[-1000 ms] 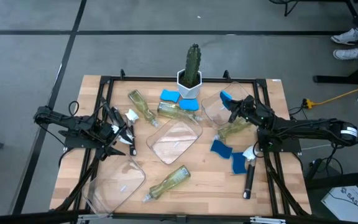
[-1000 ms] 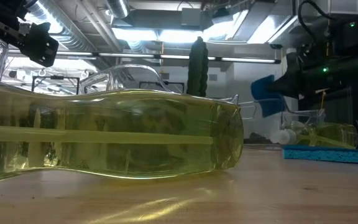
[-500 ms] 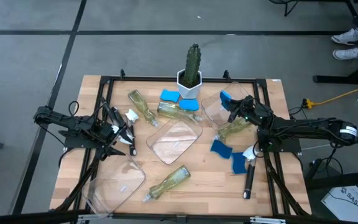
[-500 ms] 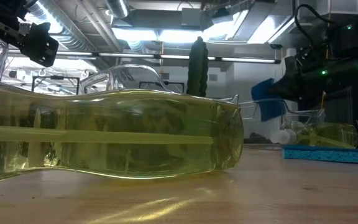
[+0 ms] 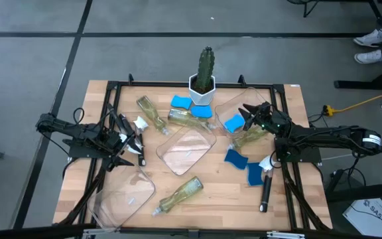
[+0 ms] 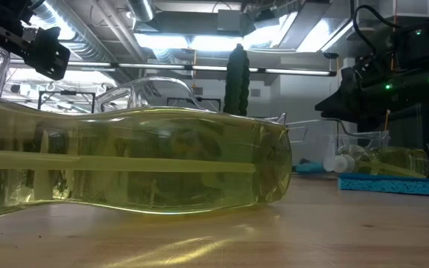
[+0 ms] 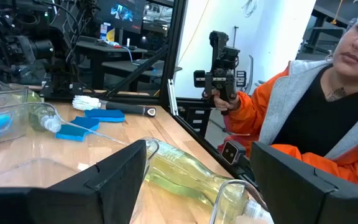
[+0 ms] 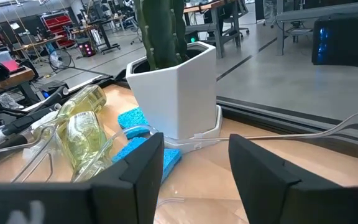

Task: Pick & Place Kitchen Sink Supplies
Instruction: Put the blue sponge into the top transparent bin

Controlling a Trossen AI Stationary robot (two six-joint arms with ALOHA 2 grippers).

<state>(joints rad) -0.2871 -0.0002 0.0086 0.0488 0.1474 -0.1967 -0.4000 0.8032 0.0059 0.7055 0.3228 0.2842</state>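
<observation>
My right gripper (image 5: 246, 114) hangs open over the far-right clear tray (image 5: 225, 106), touching nothing. A blue sponge (image 5: 233, 123) lies flat in that tray, just below the fingers. In the right wrist view the open fingers (image 8: 194, 168) face the cactus pot (image 8: 176, 93), a bottle (image 8: 82, 134) and a blue sponge (image 8: 160, 155) beside it. Two more sponges (image 5: 243, 166) lie near the right edge, next to a black-handled brush (image 5: 265, 189). A bottle (image 5: 181, 194) lies on its side near the front. My left gripper (image 5: 136, 143) waits open at the table's left.
The cactus in its white pot (image 5: 203, 83) stands at the far middle, with two sponges (image 5: 191, 106) and two bottles (image 5: 161, 116) in front of it. Clear trays lie at the centre (image 5: 188, 149) and front left (image 5: 125, 196). Another bottle (image 5: 247, 138) lies under my right arm.
My right gripper has opened where it hung and let go of the blue sponge, which has dropped from between the fingers into the clear tray below and now lies flat there.
</observation>
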